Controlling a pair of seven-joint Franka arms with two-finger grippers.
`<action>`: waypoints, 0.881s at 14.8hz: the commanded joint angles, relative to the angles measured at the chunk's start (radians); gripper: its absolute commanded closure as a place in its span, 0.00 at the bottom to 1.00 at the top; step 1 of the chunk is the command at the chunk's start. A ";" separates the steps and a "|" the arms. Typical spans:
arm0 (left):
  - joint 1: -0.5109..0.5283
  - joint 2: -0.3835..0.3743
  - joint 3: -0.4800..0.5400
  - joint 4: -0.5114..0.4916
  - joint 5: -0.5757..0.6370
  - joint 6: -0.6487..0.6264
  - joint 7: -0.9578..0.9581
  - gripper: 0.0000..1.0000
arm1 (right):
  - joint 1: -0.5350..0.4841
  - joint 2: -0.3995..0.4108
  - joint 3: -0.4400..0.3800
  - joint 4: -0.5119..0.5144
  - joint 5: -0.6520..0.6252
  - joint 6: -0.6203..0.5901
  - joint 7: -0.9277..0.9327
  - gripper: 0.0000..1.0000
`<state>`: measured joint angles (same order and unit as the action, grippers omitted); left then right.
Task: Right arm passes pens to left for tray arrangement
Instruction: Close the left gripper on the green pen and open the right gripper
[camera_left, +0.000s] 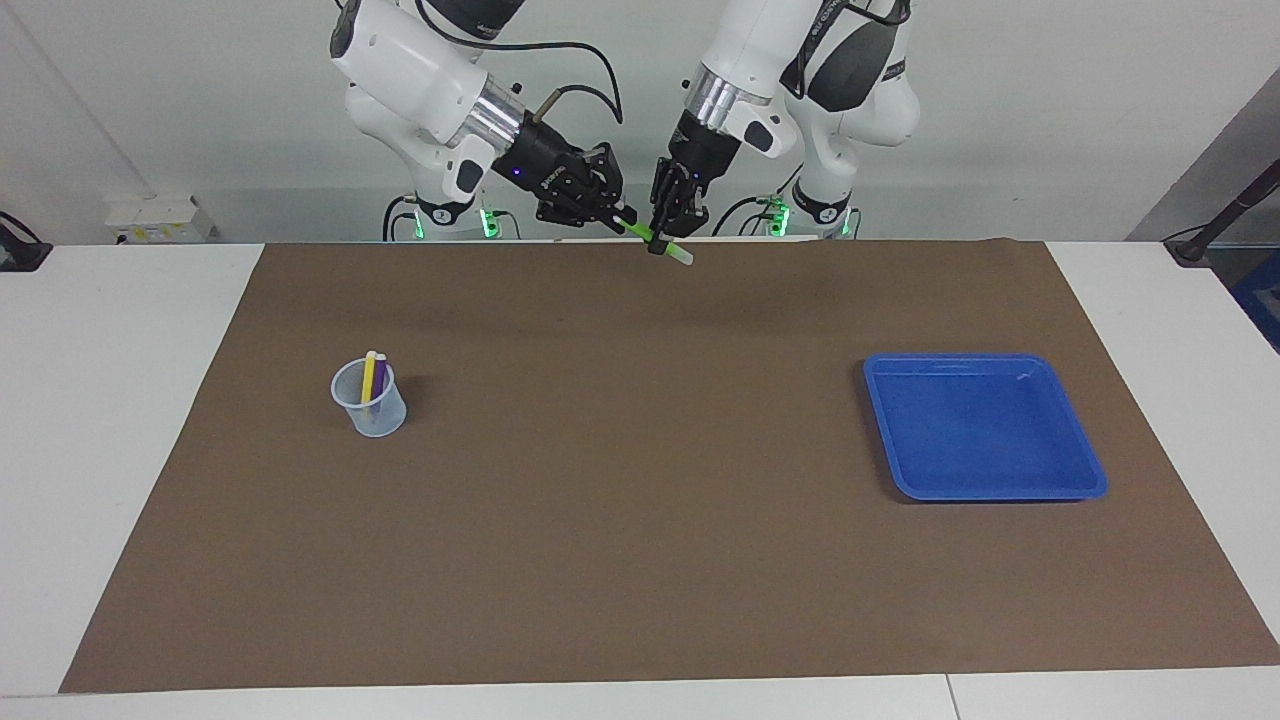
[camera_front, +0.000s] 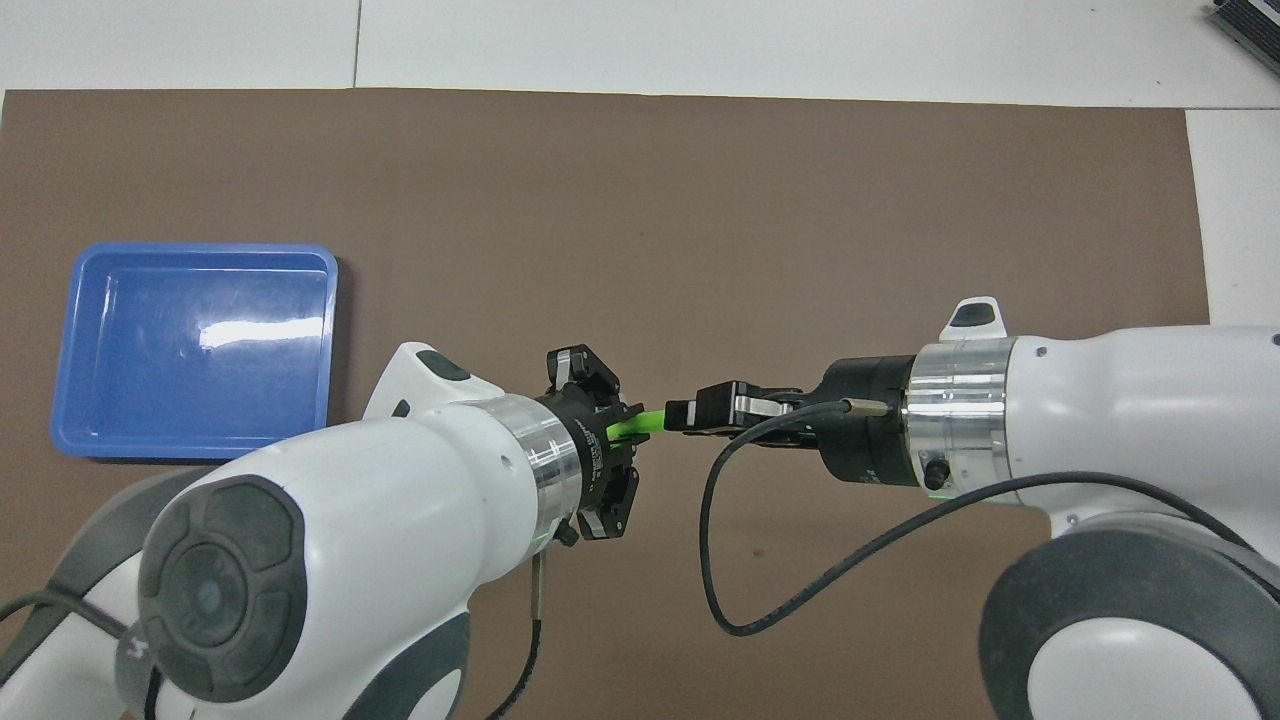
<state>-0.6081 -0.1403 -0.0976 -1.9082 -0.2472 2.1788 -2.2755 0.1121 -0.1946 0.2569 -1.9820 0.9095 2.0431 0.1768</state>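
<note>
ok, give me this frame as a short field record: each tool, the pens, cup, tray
left tool: shut on the green pen, up in the air over the middle of the mat
right tool: shut on the same green pen, at its other end
green pen: held by both tools, tilted, pale cap end pointing down
yellow pen: standing in the cup
purple pen: in the cup beside the yellow one
cup: on the mat, toward the right arm's end
tray: on the mat, toward the left arm's end, no pens in it
</note>
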 joint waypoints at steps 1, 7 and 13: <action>-0.021 0.010 -0.005 0.018 0.003 -0.016 0.011 1.00 | 0.001 -0.003 0.004 -0.003 0.029 0.009 0.015 1.00; -0.021 0.010 -0.007 0.018 0.019 -0.008 0.011 1.00 | 0.001 -0.003 0.004 -0.001 0.025 0.009 0.027 0.00; -0.003 -0.008 -0.004 -0.027 0.029 -0.025 0.178 1.00 | 0.001 -0.003 0.002 -0.001 0.017 0.008 0.026 0.00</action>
<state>-0.6131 -0.1397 -0.1136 -1.9133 -0.2273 2.1729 -2.1863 0.1124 -0.1951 0.2575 -1.9821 0.9096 2.0439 0.1912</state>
